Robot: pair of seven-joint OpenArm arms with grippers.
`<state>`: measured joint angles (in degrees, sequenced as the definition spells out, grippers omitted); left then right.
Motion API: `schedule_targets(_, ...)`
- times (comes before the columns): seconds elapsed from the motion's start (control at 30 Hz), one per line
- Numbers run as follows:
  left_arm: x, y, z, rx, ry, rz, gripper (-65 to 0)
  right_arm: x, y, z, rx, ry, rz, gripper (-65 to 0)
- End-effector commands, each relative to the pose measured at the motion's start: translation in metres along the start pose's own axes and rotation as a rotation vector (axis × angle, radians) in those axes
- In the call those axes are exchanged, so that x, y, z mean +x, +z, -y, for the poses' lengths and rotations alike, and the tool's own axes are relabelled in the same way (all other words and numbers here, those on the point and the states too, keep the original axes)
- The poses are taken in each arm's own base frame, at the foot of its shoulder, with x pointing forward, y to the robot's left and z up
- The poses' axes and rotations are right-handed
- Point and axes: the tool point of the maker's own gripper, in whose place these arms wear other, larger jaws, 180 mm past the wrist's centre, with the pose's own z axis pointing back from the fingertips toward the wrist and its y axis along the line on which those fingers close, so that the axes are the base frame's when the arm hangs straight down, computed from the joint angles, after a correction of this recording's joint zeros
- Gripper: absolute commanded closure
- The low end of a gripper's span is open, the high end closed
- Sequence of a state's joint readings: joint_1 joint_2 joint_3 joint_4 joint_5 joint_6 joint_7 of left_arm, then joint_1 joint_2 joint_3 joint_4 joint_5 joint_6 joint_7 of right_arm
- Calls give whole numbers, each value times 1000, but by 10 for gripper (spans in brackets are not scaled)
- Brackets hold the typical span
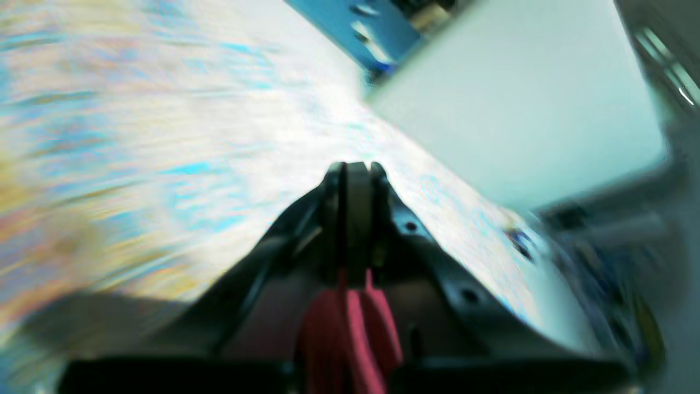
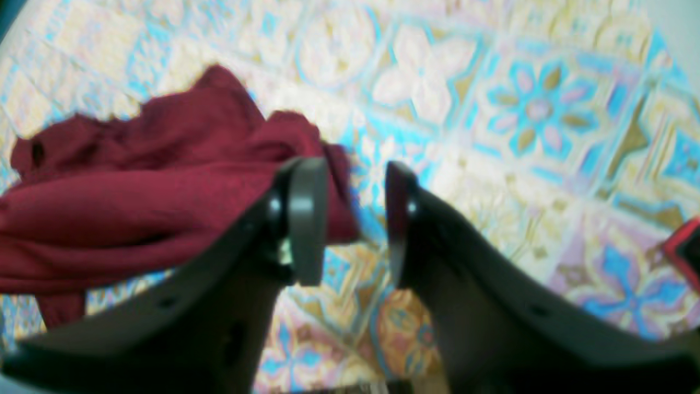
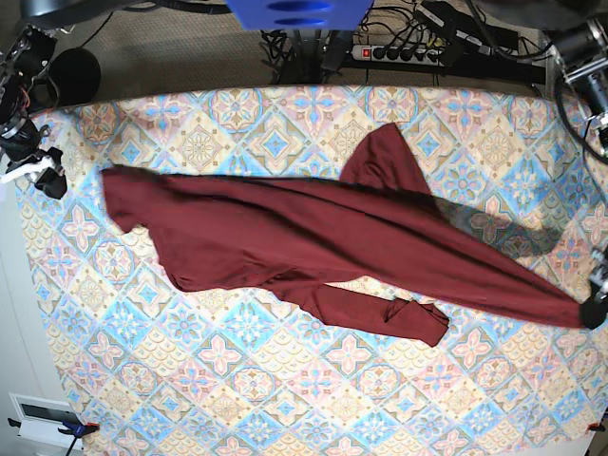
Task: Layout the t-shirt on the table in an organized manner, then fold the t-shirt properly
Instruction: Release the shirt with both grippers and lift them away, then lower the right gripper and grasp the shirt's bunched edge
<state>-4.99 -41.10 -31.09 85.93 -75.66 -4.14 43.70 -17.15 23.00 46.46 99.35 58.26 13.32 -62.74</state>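
Observation:
The dark maroon t-shirt (image 3: 313,237) lies stretched in a long diagonal band across the table (image 3: 237,380), with one sleeve (image 3: 380,313) folded under near the front. At the far right edge my left gripper (image 3: 594,313) is shut on the shirt's end. In the blurred left wrist view its jaws (image 1: 355,169) are pressed together and red fabric (image 1: 350,328) shows between them. My right gripper (image 2: 355,219) stands partly open high above the tiled cloth (image 2: 536,109), and the t-shirt (image 2: 136,202) bunches to its left, behind the left finger. In the base view this gripper (image 3: 43,176) sits apart from the shirt's left corner.
A power strip (image 3: 408,52) and cables lie behind the table's back edge. A white box (image 3: 38,413) sits at the front left corner. A pale wall panel (image 1: 519,98) fills the upper right of the left wrist view. A red clamp (image 2: 683,251) shows at the table's edge.

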Motion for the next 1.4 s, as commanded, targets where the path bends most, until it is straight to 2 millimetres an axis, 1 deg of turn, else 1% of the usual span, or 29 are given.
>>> schedule_targets(0.0,29,8,13,-42,-20,70,0,21,5,-11,23,48,56,-200)
schedule_targets(0.1,49,31,-1,-15,-1,116,0,25,-6,-46,99,106,58,-206)
schedule_targets(0.23,63,56,-22,42,6,169,0,19,-25,-89,204,166,24,-207)
schedule_targets(0.27,68,62,-28,59,11,185,0,18,-31,-101,234,179,17,-207)
schedule_targets(0.3,70,68,-39,87,23,195,0,17,-36,-113,263,194,8,-207)
schedule_targets(0.37,70,77,-67,145,76,206,0,14,-49,-139,307,253,-15,-207)
schedule_targets(0.5,59,83,-106,223,164,195,0,-1,-80,-170,290,441,-89,-207)
schedule_targets(0.57,54,86,-119,250,191,189,0,-8,-96,-187,284,548,-108,-207)
schedule_targets(0.63,50,85,-122,261,188,180,0,-16,-112,-201,280,639,-123,-207)
schedule_targets(0.7,46,86,-126,284,171,171,0,-27,-129,-211,271,707,-147,-207)
schedule_targets(0.73,41,86,-129,295,172,165,0,-33,-136,-219,279,731,-158,-207)
schedule_targets(0.77,37,86,-132,305,172,160,0,-36,-143,-225,279,749,-164,-207)
schedule_targets(0.83,34,86,-135,324,160,153,0,-41,-155,-236,281,775,-174,-208)
schedule_targets(0.93,32,87,-138,338,148,147,0,-40,-169,-250,293,822,-172,-209)
schedule_targets(1.03,23,87,-142,344,164,138,0,-40,-177,-265,317,870,-173,-210)
schedule_targets(1.13,16,91,-147,361,166,125,0,-41,-187,-272,325,906,-178,-210)
schedule_targets(1.3,13,92,-148,364,170,121,0,-33,-200,-277,323,930,-168,-210)
schedule_targets(1.37,10,92,-149,364,178,120,0,-39,-203,-275,323,939,-181,-210)
